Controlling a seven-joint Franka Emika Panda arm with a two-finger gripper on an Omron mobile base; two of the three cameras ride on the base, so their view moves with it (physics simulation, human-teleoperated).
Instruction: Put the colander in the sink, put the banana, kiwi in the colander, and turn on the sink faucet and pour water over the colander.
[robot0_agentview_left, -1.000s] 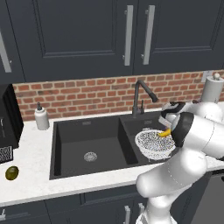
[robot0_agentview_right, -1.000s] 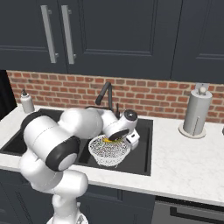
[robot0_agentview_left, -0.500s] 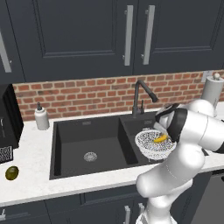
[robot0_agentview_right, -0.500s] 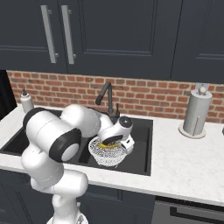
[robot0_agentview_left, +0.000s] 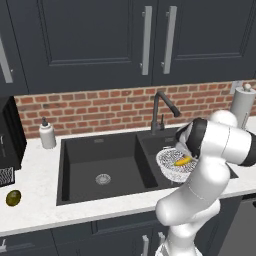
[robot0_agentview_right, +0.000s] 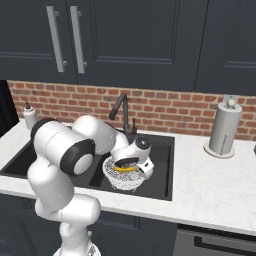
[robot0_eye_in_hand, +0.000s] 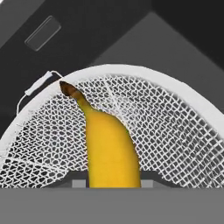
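Observation:
The white mesh colander (robot0_agentview_left: 167, 165) (robot0_agentview_right: 121, 181) (robot0_eye_in_hand: 175, 131) sits in the smaller right basin of the black sink (robot0_agentview_left: 85, 150) (robot0_agentview_right: 161, 165). My gripper (robot0_agentview_left: 183, 157) (robot0_agentview_right: 128, 165) (robot0_eye_in_hand: 113, 183) is down inside the colander's bowl, shut on the yellow banana (robot0_agentview_left: 182, 161) (robot0_agentview_right: 123, 169) (robot0_eye_in_hand: 111, 148). The banana's dark tip points at the colander's rim. Far left on the white counter lies the kiwi (robot0_agentview_left: 13, 198). Behind the basins rises the black faucet (robot0_agentview_left: 162, 107) (robot0_agentview_right: 122, 107), with no water running from it.
A white soap dispenser (robot0_agentview_left: 47, 135) (robot0_agentview_right: 30, 116) stands at the back left of the sink. A paper towel holder (robot0_agentview_left: 242, 102) (robot0_agentview_right: 223, 127) stands on the counter to the right. A dark appliance (robot0_agentview_left: 7, 145) sits at the far left, near the kiwi.
The hand has sunk lower into the colander with the banana. The colander and kiwi stay put.

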